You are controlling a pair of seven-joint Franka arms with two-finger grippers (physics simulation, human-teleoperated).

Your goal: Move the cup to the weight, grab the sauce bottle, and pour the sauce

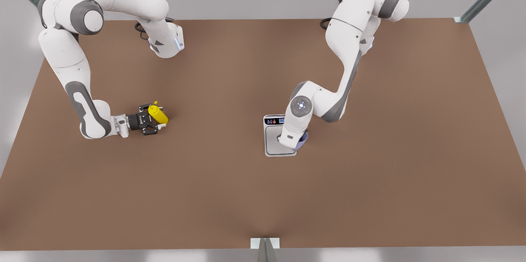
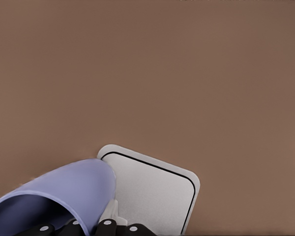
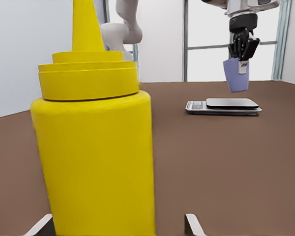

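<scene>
Front view, right gripper (image 1: 153, 124): low over the brown table (image 1: 230, 196) on the front view's left, fingers spread on either side of the upright sauce bottle (image 1: 158, 114).
Front view, left arm: reaches down over the weight (image 1: 277, 143) near the table's middle; the cup (image 1: 302, 142) peeks out at the platform's right edge.
Left wrist view, cup (image 2: 59, 196): pale lavender, tilted, pinched at its rim by the fingers (image 2: 105, 227); the weight (image 2: 155, 194) lies below it.
Right wrist view, sauce bottle (image 3: 96, 142): yellow, standing on the table, between the parted fingertips (image 3: 192, 224).
Right wrist view, far side: left gripper (image 3: 242, 56) clamps the cup (image 3: 236, 75), which hangs in the air above the weight (image 3: 226, 105), not touching it.
</scene>
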